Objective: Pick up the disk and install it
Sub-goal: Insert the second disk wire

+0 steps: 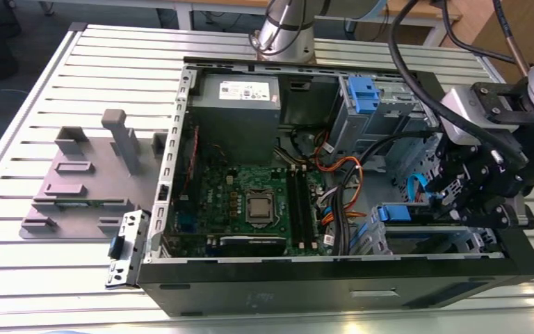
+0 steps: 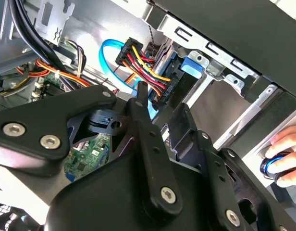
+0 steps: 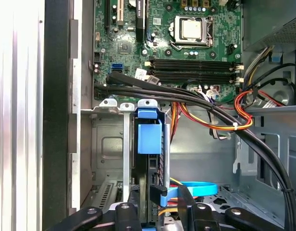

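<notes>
The disk (image 3: pixel 149 132) stands on edge in a slot of the metal drive cage (image 3: pixel 109 144) at the bottom corner of the open computer case (image 1: pixel 341 278). Its blue plastic rail and tab face up. In the exterior view the disk (image 1: pixel 402 212) shows as a blue piece in the cage at that view's right. My black gripper (image 1: pixel 471 202) hangs right over that cage. In the first wrist view my gripper (image 3: pixel 160 202) sits at the disk's near end, by a blue data plug (image 3: pixel 158 194). In the second wrist view my gripper (image 2: pixel 160 110) is next to the disk's blue tab (image 2: pixel 192 65).
A bundle of red, yellow and black power wires (image 2: pixel 138 62) and a blue data cable (image 2: pixel 107 53) hang close by. Black cables (image 3: pixel 186 96) cross above the cage. The motherboard (image 1: pixel 248 202) covers part of the case floor. A grey fixture (image 1: pixel 86 181) stands on the slatted table. A hand (image 2: pixel 282 154) rests outside the case.
</notes>
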### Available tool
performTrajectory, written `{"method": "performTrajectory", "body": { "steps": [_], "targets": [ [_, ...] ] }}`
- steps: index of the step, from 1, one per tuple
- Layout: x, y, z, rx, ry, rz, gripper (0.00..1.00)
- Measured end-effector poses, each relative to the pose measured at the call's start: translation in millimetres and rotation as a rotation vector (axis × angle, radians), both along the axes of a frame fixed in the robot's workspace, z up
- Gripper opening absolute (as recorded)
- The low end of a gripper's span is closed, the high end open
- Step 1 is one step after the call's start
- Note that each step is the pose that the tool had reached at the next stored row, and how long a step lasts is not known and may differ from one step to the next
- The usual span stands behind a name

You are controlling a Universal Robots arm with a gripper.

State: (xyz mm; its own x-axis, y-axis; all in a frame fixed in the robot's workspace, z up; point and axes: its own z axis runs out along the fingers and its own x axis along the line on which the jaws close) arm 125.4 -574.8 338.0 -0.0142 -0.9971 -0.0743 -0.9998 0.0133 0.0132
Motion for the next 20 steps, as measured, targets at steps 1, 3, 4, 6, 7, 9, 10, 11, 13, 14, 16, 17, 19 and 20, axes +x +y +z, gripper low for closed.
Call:
{"method": "performTrajectory", "body": {
  "steps": [1, 3, 4, 6, 7, 9, 10, 11, 13, 14, 16, 17, 19, 20],
  "targets": [
    [0.0, 0.0, 0.1, 0.0002, 0.0000, 0.000, 0.44],
    [0.0, 0.0, 0.7, -0.0003, 0.0000, 0.000, 0.44],
    [0.0, 0.1, 1.6, -0.0008, -0.0001, 0.000, 0.44],
    [0.0, 0.0, 3.5, -0.0006, -0.0001, 0.000, 0.44],
    [0.0, 0.0, 4.2, -0.0009, -0.0001, 0.000, 0.44],
    [0.0, 0.1, 4.5, -0.0026, -0.0001, 0.000, 0.44],
    [0.0, 0.0, 4.6, -0.0039, 0.0000, 0.000, 0.44],
    [0.0, 0.0, 4.7, -0.0049, 0.0000, 0.000, 0.44],
    [0.0, 0.0, 4.8, -0.0056, 0.0000, 0.000, 0.44],
    [0.0, 0.1, 5.1, -0.0229, 0.0000, 0.000, 0.44],
    [0.0, 0.1, 13.8, -0.0233, 0.0000, 0.000, 0.44],
    [0.0, 0.0, 18.2, -0.0232, 0.0000, 0.000, 0.44],
    [0.0, 0.1, 24.7, -0.0231, 0.0000, 0.000, 0.44],
    [0.0, 0.0, 25.3, -0.0230, -0.0001, 0.000, 0.44]
  ]
}}
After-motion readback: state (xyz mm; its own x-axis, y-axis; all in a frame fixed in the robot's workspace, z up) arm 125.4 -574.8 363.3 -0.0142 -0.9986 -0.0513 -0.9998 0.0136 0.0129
